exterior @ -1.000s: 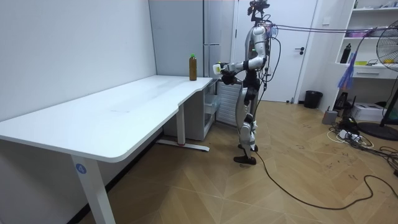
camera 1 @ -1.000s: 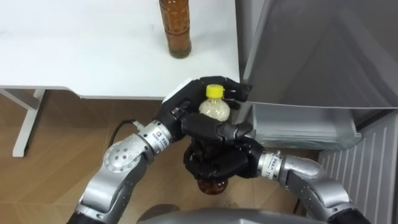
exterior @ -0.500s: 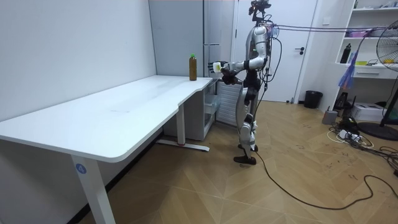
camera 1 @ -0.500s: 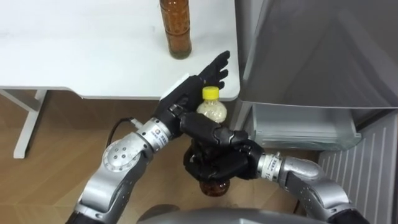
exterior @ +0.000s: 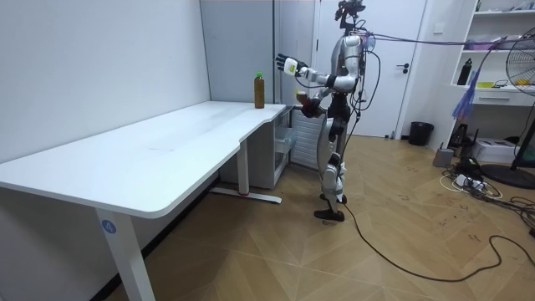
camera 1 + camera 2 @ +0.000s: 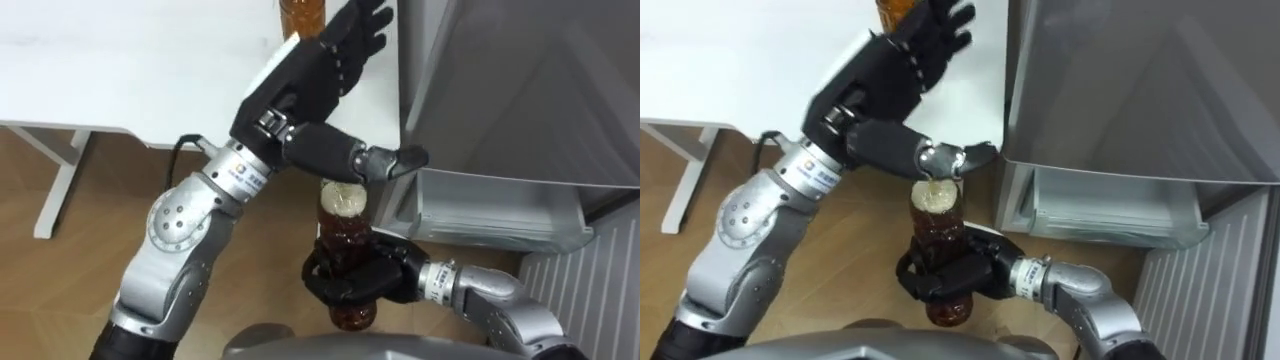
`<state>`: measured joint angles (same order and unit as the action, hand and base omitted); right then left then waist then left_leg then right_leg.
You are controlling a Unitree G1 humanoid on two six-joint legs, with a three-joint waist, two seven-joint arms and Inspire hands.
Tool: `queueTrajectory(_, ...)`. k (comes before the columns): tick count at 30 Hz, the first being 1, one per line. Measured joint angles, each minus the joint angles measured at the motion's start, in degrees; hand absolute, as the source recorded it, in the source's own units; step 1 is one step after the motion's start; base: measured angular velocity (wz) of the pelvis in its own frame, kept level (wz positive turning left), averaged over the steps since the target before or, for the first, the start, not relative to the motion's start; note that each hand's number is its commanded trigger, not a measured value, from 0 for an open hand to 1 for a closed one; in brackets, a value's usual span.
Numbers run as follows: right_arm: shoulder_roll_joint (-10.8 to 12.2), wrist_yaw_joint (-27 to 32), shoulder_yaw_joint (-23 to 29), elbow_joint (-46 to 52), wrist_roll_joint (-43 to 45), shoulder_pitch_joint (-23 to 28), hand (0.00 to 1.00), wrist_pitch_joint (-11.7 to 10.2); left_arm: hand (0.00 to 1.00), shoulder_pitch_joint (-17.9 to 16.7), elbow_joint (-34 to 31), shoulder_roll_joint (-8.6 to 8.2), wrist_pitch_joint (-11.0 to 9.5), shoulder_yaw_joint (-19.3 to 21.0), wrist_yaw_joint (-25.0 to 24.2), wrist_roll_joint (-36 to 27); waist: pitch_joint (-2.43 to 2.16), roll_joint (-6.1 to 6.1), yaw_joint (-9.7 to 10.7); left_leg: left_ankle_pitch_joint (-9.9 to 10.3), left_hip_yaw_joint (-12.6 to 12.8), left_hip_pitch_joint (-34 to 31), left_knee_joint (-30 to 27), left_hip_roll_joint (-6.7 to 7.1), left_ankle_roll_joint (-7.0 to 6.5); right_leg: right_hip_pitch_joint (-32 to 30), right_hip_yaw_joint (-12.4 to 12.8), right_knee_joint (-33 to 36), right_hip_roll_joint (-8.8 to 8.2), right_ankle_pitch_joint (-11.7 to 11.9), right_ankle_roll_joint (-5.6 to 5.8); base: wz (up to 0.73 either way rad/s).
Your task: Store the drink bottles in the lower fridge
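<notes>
A brown drink bottle (image 6: pixel 346 245) stands upright in my right hand (image 6: pixel 352 284), whose fingers are curled round its lower body, low in front of my chest. My left hand (image 6: pixel 310 72) is open, raised above it with fingers stretched over the white table's (image 6: pixel 120 70) corner and its thumb across the bottle's top. A second brown bottle (image 6: pixel 302 14) stands on the table just beyond those fingers. The grey fridge (image 6: pixel 520 90) is at my right, its lower compartment (image 6: pixel 490 205) open. In the room view I stand at the table's far end before the fridge (image 5: pixel 292 50).
A ribbed white panel (image 6: pixel 590 290) sits low on the right beside the open compartment. The table's leg (image 6: pixel 55 185) stands on the wooden floor at the left. In the room view, shelves and a fan (image 5: pixel 522 67) stand at the room view's right.
My left hand has let go of the held bottle, opened, and risen forward toward the bottle on the table. The right hand has lowered its bottle slightly.
</notes>
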<state>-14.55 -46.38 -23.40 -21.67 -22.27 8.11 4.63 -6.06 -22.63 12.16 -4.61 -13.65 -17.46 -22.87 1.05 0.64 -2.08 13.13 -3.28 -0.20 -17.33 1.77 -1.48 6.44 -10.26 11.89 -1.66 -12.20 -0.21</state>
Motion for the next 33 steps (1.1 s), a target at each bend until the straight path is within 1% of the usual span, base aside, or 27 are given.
queueTrajectory(1,-0.28,-0.02,0.0,0.0,0.58,0.03,1.0,0.0,0.0,0.0,-1.09,0.0,-0.65,1.23,0.54,0.01,-0.05,0.08,-0.01,0.0,0.0,0.01,0.26,-0.01,0.0,0.01,-0.03,0.01,0.02,0.0,0.0,0.0)
queueTrajectory(4,-1.17,-0.05,0.17,0.0,1.12,0.18,1.0,0.0,0.0,0.0,-3.57,-0.17,-1.25,3.8,1.26,-0.02,-0.05,0.06,-0.05,-0.02,-0.04,0.17,0.47,0.01,0.02,0.13,-0.08,-0.04,0.02,0.0,0.0,0.0)
queueTrajectory(6,-1.28,-0.05,1.37,0.01,2.58,1.17,1.0,0.0,0.0,0.09,-5.61,-0.3,-2.54,6.07,2.37,-0.02,0.01,-0.07,-0.13,-0.02,-0.02,0.59,0.59,0.05,0.01,0.51,-0.08,-0.13,0.0,0.0,0.0,0.0)
queueTrajectory(7,-1.29,-0.05,1.6,0.01,2.57,1.5,1.0,0.0,0.0,0.16,-6.08,-0.35,-2.83,6.73,2.5,-0.02,0.01,-0.07,-0.45,-0.02,-0.02,0.61,0.6,0.04,0.01,0.51,-0.09,-0.13,0.0,0.0,0.0,-0.05)
queueTrajectory(8,-1.25,-0.05,2.29,0.11,2.57,2.32,1.0,-0.09,0.0,0.86,-6.96,-0.32,-3.08,7.76,3.11,-0.02,0.02,-0.09,-1.26,-0.01,0.03,0.73,0.65,0.02,0.01,0.5,-0.09,-0.19,0.01,0.0,0.0,-0.05)
queueTrajectory(9,-1.38,-0.04,2.76,0.17,2.56,2.97,1.0,-0.12,0.0,1.6,-7.52,-0.35,-3.64,8.89,3.67,-0.02,0.03,-0.11,-1.8,-0.01,0.02,0.84,0.7,0.03,0.01,0.58,-0.21,-0.25,-0.02,0.0,0.0,-0.04)
queueTrajectory(11,-1.47,-0.04,3.07,0.16,2.56,3.83,1.0,-0.13,0.0,2.15,-7.86,-0.39,-4.9,9.89,5.22,0.02,0.01,-0.07,-2.62,-0.02,-0.03,1.22,0.66,0.04,0.01,1.01,-0.55,-0.29,-0.08,0.0,0.0,0.0)
queueTrajectory(12,-1.28,-0.04,3.66,0.17,2.57,4.52,1.0,-0.34,0.0,2.13,-8.54,-0.43,-5.09,10.82,6.27,0.45,0.01,-0.06,-3.29,-0.02,-0.1,1.65,0.67,0.03,0.0,1.32,-0.56,-0.3,-0.07,0.0,0.0,0.0)
queueTrajectory(13,-1.2,-0.04,4.01,0.17,2.56,4.83,1.0,-0.41,0.0,2.13,-8.96,-0.4,-5.2,11.49,6.96,1.41,0.01,-0.05,-3.42,-0.02,-0.11,1.83,0.71,0.03,0.0,1.47,-0.56,-0.3,-0.05,0.0,0.0,0.0)
queueTrajectory(15,-1.04,0.1,5.07,0.28,2.51,5.76,1.0,-1.5,0.0,2.15,-9.68,-0.39,-6.74,14.36,9.97,3.57,-0.01,0.18,-4.36,-0.02,-0.08,2.02,1.1,0.02,0.01,1.76,-0.65,-0.31,-0.05,0.0,0.0,0.0)
queueTrajectory(16,-1.07,0.15,5.18,0.28,2.5,5.93,1.0,-1.81,0.0,2.14,-9.75,-0.41,-7.05,15.04,10.79,3.9,0.01,0.26,-4.65,-0.02,-0.01,2.05,1.3,0.02,0.01,1.87,-0.67,-0.32,-0.05,0.0,0.0,0.0)
queueTrajectory(18,-1.06,0.36,5.8,0.28,2.56,6.81,1.0,-3.0,0.0,2.15,-9.8,-0.41,-8.51,18.41,14.62,6.46,0.05,0.46,-5.38,-0.08,-0.06,2.62,1.7,0.06,0.05,2.43,-0.89,-0.46,-0.06,0.0,0.01,0.02)
queueTrajectory(19,-1.04,0.37,6.33,0.28,2.57,7.66,1.0,-3.87,0.0,2.15,-9.84,-0.42,-9.54,19.99,16.75,6.98,-0.01,0.5,-5.84,-0.08,-0.11,2.73,1.73,0.1,0.06,2.75,-1.01,-0.72,-0.04,0.0,0.01,0.03)
queueTrajectory(20,-1.04,0.36,6.69,0.28,2.57,8.05,1.0,-4.13,0.0,2.14,-9.96,-0.41,-10.06,20.79,17.76,7.16,-0.03,0.54,-6.2,-0.08,-0.09,2.74,1.75,0.11,0.06,2.79,-0.99,-0.89,-0.02,0.0,0.0,0.0)
queueTrajectory(22,-1.13,0.48,7.36,0.28,2.57,9.12,1.0,-4.6,0.0,2.13,-10.16,-0.44,-12.36,24.19,21.83,7.49,-0.07,0.63,-7.37,-0.11,-0.08,2.72,1.75,0.09,0.11,2.77,-1.02,-1.16,0.01,0.01,-0.01,0.0)
queueTrajectory(23,-1.15,0.53,7.48,0.28,2.57,9.36,1.0,-4.64,0.0,2.13,-10.16,-0.43,-12.81,25.05,22.91,7.63,-0.09,0.67,-7.65,-0.11,-0.1,2.73,1.73,0.07,0.11,2.79,-1.05,-1.17,0.03,0.01,-0.01,0.0)
queueTrajectory(25,-1.12,1.2,8.46,0.28,2.6,10.52,1.0,-4.93,0.0,2.01,-10.15,-0.45,-14.54,27.82,27.41,8.72,-0.09,0.69,-8.49,-0.11,-0.69,2.68,1.61,0.16,0.12,3.02,-1.46,-1.21,0.01,0.01,-0.01,0.07)
queueTrajectory(27,-1.08,1.53,9.1,0.28,2.61,11.09,1.0,-5.06,0.0,1.89,-10.1,-0.46,-15.33,29.78,30.3,9.16,-0.1,0.71,-9.4,-0.11,-0.76,2.78,1.65,0.19,0.12,3.07,-1.47,-1.21,0.01,0.0,-0.01,0.02)
queueTrajectory(29,-1.14,1.55,9.5,0.28,2.6,11.16,1.0,-5.06,0.0,1.18,-10.0,-0.49,-15.92,31.65,33.13,9.36,-0.12,0.75,-9.55,-0.12,-1.25,2.86,1.68,0.35,0.11,3.2,-1.62,-1.23,-0.05,0.0,0.0,0.09)
queueTrajectory(31,-1.1,1.55,10.04,0.29,2.61,11.26,1.0,-5.05,0.0,1.01,-8.94,-0.45,-15.92,34.54,36.23,9.39,-0.11,0.8,-9.7,-0.14,-1.78,3.59,1.82,0.51,0.11,3.55,-2.09,-1.3,-0.16,-0.02,0.03,0.1)
queueTrajectory(32,-1.09,1.56,10.15,0.29,2.62,11.28,1.0,-5.04,0.0,0.95,-8.49,-0.46,-15.92,35.15,37.09,9.39,-0.11,0.84,-9.82,-0.14,-1.79,3.79,1.91,0.51,0.11,3.63,-2.09,-1.31,-0.17,-0.03,0.05,0.0)
queueTrajectory(33,-1.03,1.63,10.38,0.29,2.61,11.28,1.0,-5.0,0.0,0.8,-7.27,-0.5,-15.92,36.03,38.7,8.69,-0.31,0.86,-10.33,-0.18,-1.61,4.03,2.15,0.5,0.11,3.66,-1.83,-1.25,-0.19,-0.08,0.1,-0.07)
